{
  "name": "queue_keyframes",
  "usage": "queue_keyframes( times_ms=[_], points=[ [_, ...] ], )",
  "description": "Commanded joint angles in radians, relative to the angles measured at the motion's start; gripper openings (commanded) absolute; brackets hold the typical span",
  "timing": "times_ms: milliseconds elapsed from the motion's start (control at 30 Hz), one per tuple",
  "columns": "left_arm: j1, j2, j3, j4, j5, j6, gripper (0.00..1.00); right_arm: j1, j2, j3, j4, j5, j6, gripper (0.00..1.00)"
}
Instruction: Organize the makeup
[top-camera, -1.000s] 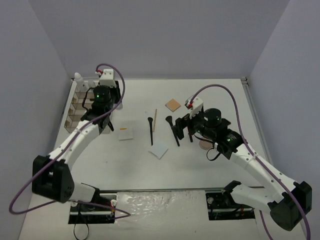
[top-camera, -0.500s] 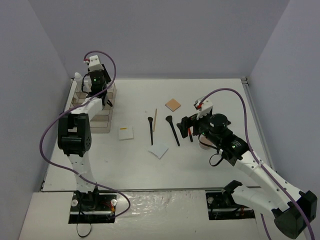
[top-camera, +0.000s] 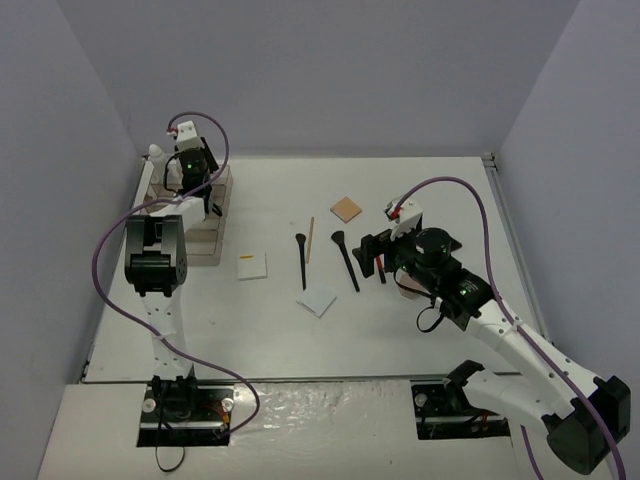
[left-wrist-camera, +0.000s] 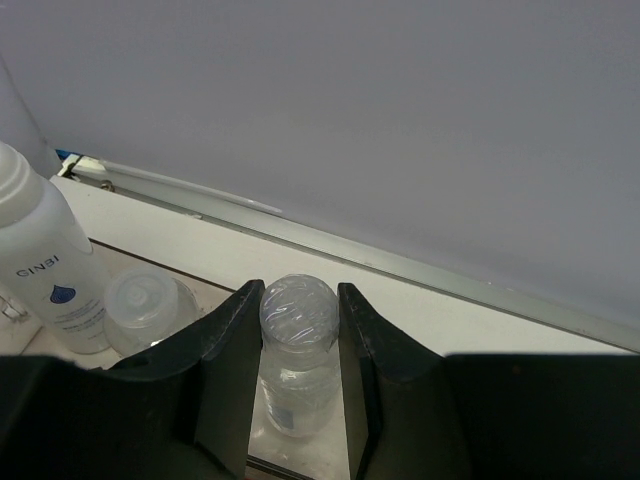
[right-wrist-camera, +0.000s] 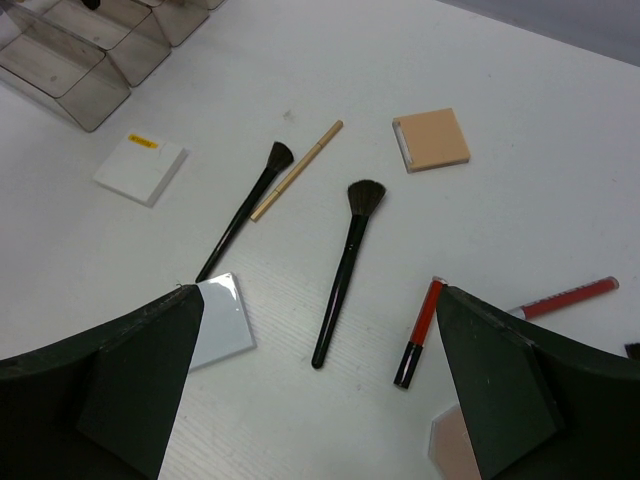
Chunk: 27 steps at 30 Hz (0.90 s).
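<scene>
In the left wrist view my left gripper (left-wrist-camera: 300, 300) is shut on a small clear bottle (left-wrist-camera: 297, 385), with both fingers pressed against its cap. It stands upright at the far end of the smoky organizer (top-camera: 200, 238), next to a white bottle (left-wrist-camera: 45, 270) and another clear-capped bottle (left-wrist-camera: 150, 305). My right gripper (right-wrist-camera: 318, 300) hangs open above the table with nothing in it. Below it lie two black brushes (right-wrist-camera: 243, 215) (right-wrist-camera: 345, 265), a wooden stick (right-wrist-camera: 297, 170), a tan compact (right-wrist-camera: 432, 140), two white pads (right-wrist-camera: 140, 168) (right-wrist-camera: 222, 320), two red lip tubes (right-wrist-camera: 420, 330) (right-wrist-camera: 565, 297) and a pink compact (right-wrist-camera: 455, 445), partly hidden.
The organizer's tiered compartments (right-wrist-camera: 80, 60) run along the left wall. Grey walls close in the table at the back and on both sides. The left arm's purple cable (top-camera: 100, 260) loops beside the organizer.
The left arm has stretched forward and carried its gripper from the organizer's middle to its far end. The right gripper has drifted slightly right, still open.
</scene>
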Motion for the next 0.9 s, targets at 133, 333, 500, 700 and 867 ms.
queue_keyframes(
  times_ms=[133,333,500,700,867],
  points=[
    [0.005,-0.025,-0.022,0.218,0.034,-0.003,0.04,0.000,-0.007,-0.006,0.094,0.001,0.002,1.00],
    [0.005,-0.042,-0.058,0.215,0.026,-0.003,0.32,0.000,-0.009,-0.008,0.097,0.006,0.004,1.00],
    [0.005,-0.075,-0.071,0.193,0.047,0.009,0.64,0.000,-0.023,-0.011,0.095,-0.004,0.009,1.00],
    [0.004,-0.158,-0.113,0.156,0.059,0.011,0.83,0.000,-0.067,0.005,0.072,-0.021,0.021,1.00],
    [-0.021,-0.320,-0.110,-0.063,0.053,0.003,0.88,0.000,-0.110,0.031,0.008,0.033,0.056,1.00]
  ],
)
